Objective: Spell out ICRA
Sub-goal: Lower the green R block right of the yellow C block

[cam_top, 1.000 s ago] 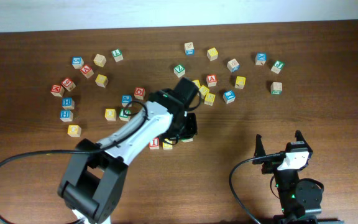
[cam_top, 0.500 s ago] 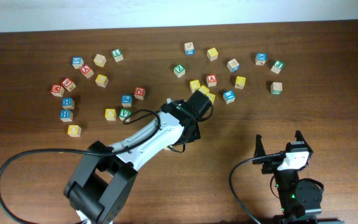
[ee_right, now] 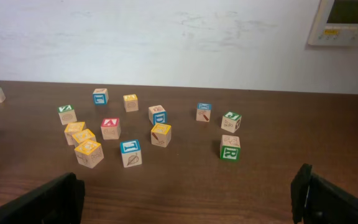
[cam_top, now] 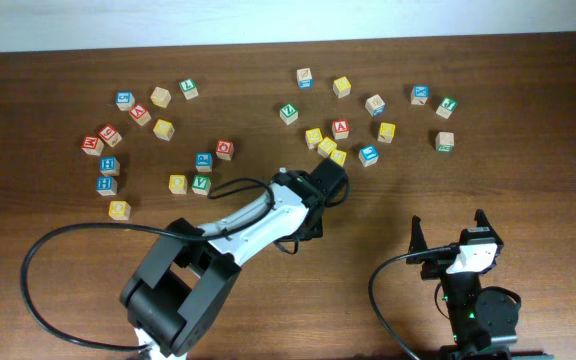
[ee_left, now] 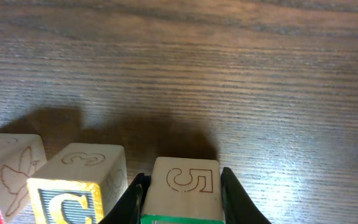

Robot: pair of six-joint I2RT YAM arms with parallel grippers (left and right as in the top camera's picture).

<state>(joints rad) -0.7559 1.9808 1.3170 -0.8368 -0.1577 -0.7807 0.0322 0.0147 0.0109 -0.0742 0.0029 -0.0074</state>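
In the left wrist view my left gripper (ee_left: 182,190) is shut on a green-faced cube (ee_left: 184,179) with a carved 5 on its upper side; its letter does not show. The cube is low over the wood, just right of the yellow C cube (ee_left: 73,198). A red-faced cube (ee_left: 5,177) with a carved bird stands left of the C, cut by the frame edge. The red A cube (cam_top: 341,127) sits in the far cluster. A green R cube (ee_right: 230,149) rests at the right. My right gripper (ee_right: 185,199) stands open over bare wood.
Loose letter cubes lie scattered across the far half of the table (cam_top: 528,180): a left group around a red cube (cam_top: 225,149), and yellow cubes (cam_top: 326,146) just beyond the left wrist. The left arm (cam_top: 258,215) crosses the table's middle, covering the cubes under it.
The left arm has come down a little toward the table; the red and yellow cubes seen beside it in the overhead view are now covered. The right arm has not moved.
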